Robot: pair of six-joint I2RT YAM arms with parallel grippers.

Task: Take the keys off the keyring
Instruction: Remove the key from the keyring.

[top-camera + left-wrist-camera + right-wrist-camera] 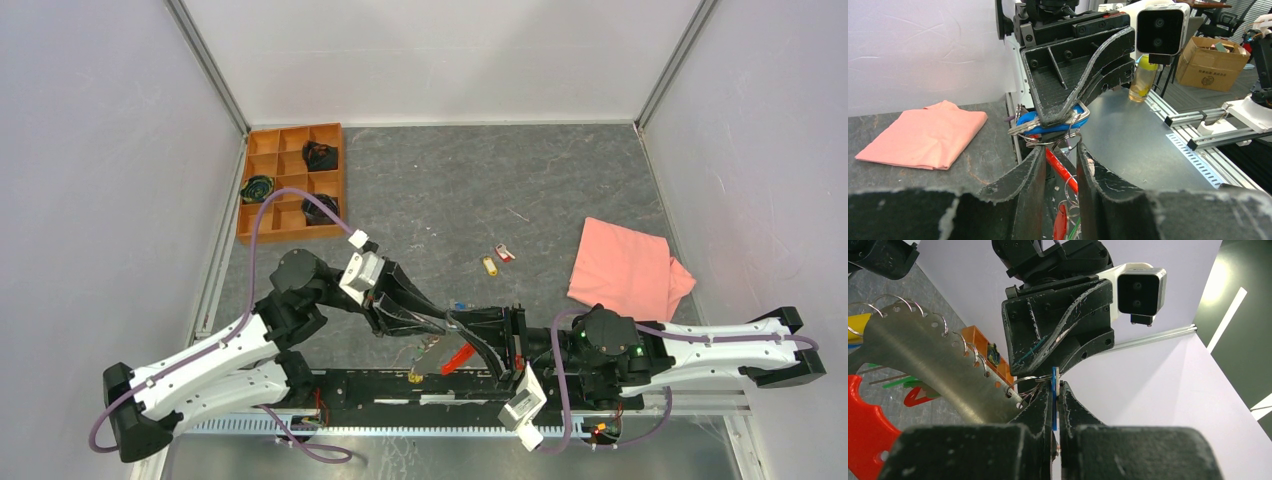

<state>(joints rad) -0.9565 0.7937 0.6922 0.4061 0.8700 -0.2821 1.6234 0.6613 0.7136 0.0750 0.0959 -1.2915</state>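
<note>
My right gripper (1055, 390) is shut on a blue-headed key (1054, 405), held edge-on between its fingers. The same blue key (1048, 122) shows in the left wrist view, with the thin metal keyring (1075, 131) looped beside it. My left gripper (1060, 152) stands open just below that ring; the red handle (1064, 172) and more small rings hang in the gap between its fingers. A red key head (1060, 225) dangles lower. From above, both grippers meet near the front edge, with the red handle (458, 357) hanging under them. A yellow key (489, 265) and a red key (506, 254) lie loose on the table.
A pink cloth (625, 265) lies at the right. An orange compartment tray (290, 180) sits at the back left. A perforated metal strip (938, 360) carrying several rings hangs close to the right gripper's left side, with red, yellow and green plastic pieces around it.
</note>
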